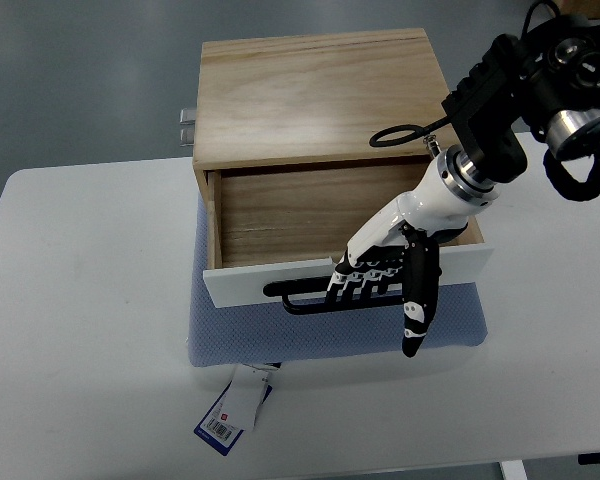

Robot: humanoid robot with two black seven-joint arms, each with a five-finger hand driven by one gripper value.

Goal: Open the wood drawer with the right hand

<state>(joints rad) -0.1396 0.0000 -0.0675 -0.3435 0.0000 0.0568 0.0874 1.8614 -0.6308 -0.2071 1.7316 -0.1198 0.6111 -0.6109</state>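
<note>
White table [90, 300] fills the near half of the view, grey floor behind it. Wood drawer [345, 235] sits mid-table in its box [315, 95], pulled out toward the near side; interior visible, white front panel facing near. Black bar handle [305, 297] runs along that panel. Right hand [385, 270] comes in from the upper right, four fingers [365, 280] curled over the handle, gripping it; thumb [418, 300] points straight down, clear of the bar. Box rests on a blue-grey mat [230, 340]. White tag with a barcode [233, 410] lies on the table at the mat's near-left corner.
</note>
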